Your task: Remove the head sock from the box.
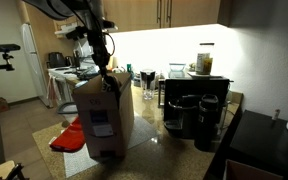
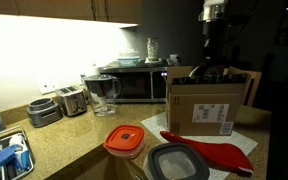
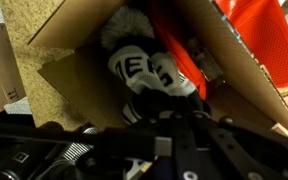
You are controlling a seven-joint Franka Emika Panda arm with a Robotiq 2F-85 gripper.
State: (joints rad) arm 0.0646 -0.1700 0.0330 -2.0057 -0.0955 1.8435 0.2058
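Dark gripper (image 3: pixel 170 140) metal hangs in the open top of the box (image 1: pixel 104 125). Its jaws are shadowed but closed. Pinched in the fingertips, a bunched pale-grey cloth with dark lettering, likely the head sock (image 3: pixel 142 72), hangs slantwise. The box stands near the counter's (image 1: pixel 156 142) front corner.

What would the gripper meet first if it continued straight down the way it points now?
Probably the bottom of the box or something else lying in it; the gripper points into its open top, though depth is unclear.
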